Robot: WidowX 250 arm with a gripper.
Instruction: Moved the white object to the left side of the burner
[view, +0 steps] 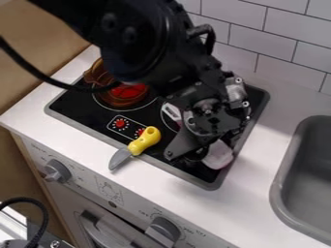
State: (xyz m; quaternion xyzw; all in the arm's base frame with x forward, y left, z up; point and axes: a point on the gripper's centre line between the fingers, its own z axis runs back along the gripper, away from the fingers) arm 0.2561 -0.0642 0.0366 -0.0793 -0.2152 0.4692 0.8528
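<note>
The white object (218, 156) on the stovetop (76, 109) looks light, stiff, best edge-gripped; whether the pincer (188, 155) is clamped, I cannot tell.

Yellow-handled knife (137, 147), amber pot (121, 98), sink (277, 192).

Between the stove (71, 104) and the sink (279, 193), the counter (266, 131) leaves a way through. A strip also runs along the stove's front, but the knife (147, 138) juts over it. The pot (123, 97) blocks the stove's far left, the cable (62, 85) crosses nearby, and the gripper (192, 155) bars the right.
</note>
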